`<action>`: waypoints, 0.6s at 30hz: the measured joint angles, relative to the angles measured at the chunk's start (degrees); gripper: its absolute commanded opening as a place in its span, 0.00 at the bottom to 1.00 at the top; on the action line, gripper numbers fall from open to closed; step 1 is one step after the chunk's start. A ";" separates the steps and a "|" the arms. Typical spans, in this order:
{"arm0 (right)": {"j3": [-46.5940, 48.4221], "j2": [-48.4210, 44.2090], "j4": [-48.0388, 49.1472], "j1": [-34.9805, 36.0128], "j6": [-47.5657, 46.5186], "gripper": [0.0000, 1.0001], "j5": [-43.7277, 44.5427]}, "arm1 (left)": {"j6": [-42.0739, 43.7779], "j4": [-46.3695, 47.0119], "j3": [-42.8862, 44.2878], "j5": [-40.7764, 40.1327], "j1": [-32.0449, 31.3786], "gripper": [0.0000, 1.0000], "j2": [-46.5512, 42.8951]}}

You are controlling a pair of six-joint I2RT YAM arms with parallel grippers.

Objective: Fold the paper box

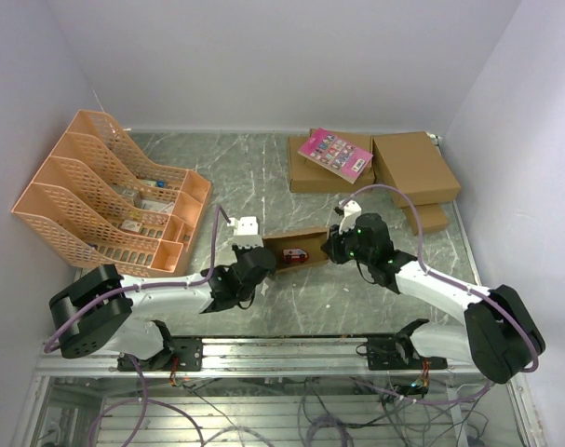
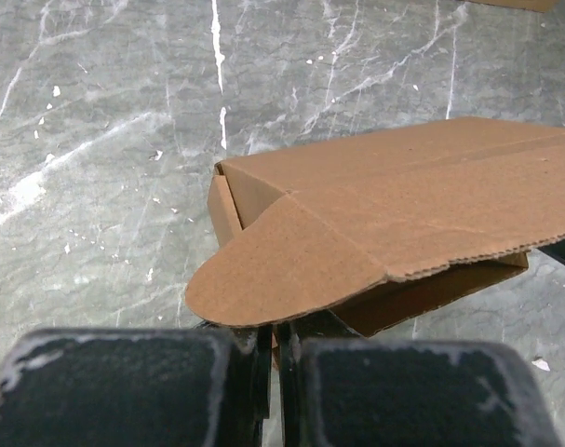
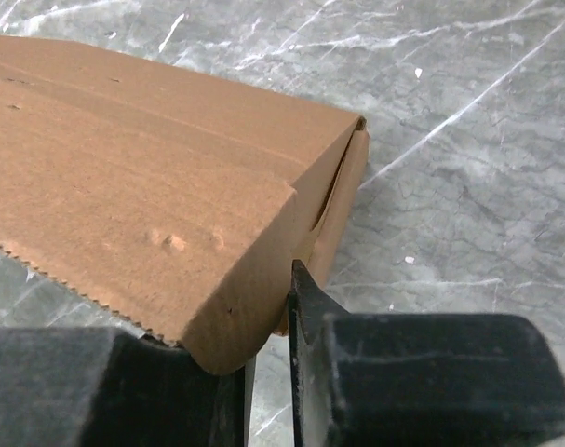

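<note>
The paper box (image 1: pixel 299 240) is a small oblong brown cardboard mailer lying on the marble table between my two grippers, its lid partly lifted. A small red thing (image 1: pixel 296 253) shows inside it. My left gripper (image 1: pixel 255 271) is at the box's left end. In the left wrist view the gripper (image 2: pixel 277 358) is shut on a thin edge of cardboard under the box's (image 2: pixel 403 205) rounded lid flap. My right gripper (image 1: pixel 334 245) is at the right end. In the right wrist view the gripper (image 3: pixel 271 372) has narrow jaws around the rounded flap of the box (image 3: pixel 124 168).
A peach file rack (image 1: pixel 105 200) stands at the left. At the back are a wide brown box (image 1: pixel 310 174) bearing a pink booklet (image 1: pixel 335 154), another wide brown box (image 1: pixel 414 166) and a much smaller brown box (image 1: pixel 431 218). Walls close in on three sides.
</note>
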 measured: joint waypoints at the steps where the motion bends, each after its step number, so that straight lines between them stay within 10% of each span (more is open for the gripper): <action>1: 0.00 -0.02 -0.44 -0.28 0.13 0.19 -0.46 | -0.15 0.00 -0.02 -0.02 -0.07 0.07 0.00; 18: 1.25 -6.99 -5.73 -6.25 -4.59 0.58 -9.25 | -0.83 -1.31 0.00 -0.09 -0.31 0.07 0.09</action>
